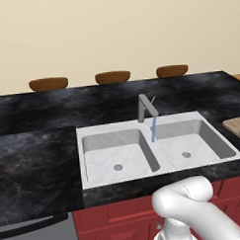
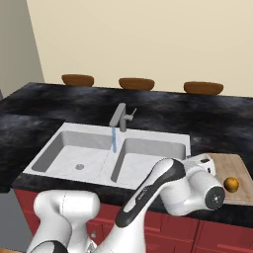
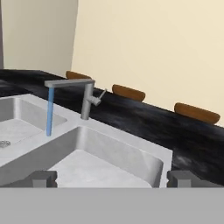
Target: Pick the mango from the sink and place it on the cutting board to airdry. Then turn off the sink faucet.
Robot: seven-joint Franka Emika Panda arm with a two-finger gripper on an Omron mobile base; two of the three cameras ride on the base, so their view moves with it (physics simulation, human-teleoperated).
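The orange-yellow mango [image 2: 231, 184] rests on the light wooden cutting board [image 2: 238, 168], right of the sink [image 2: 148, 136]. The board's corner [image 1: 238, 126] shows at the right edge in the left base view. The grey sink faucet [image 1: 146, 107] [image 2: 121, 117] [image 3: 87, 98] stands behind the divider of the two basins, and a blue stream of water [image 3: 50, 111] falls from its spout. My gripper [image 3: 111, 181] is open with nothing between its fingertips [image 3: 43, 178]. It hovers over the right basin's near edge and looks across the sink [image 3: 127, 140] toward the faucet.
Three brown bowl-like shapes [image 1: 48, 84] [image 1: 112, 77] [image 1: 171, 70] line the far edge of the black marbled counter [image 1: 35, 160]. Red cabinet fronts [image 1: 126, 215] run below the counter. My white arm [image 2: 168, 192] crosses in front of the right basin.
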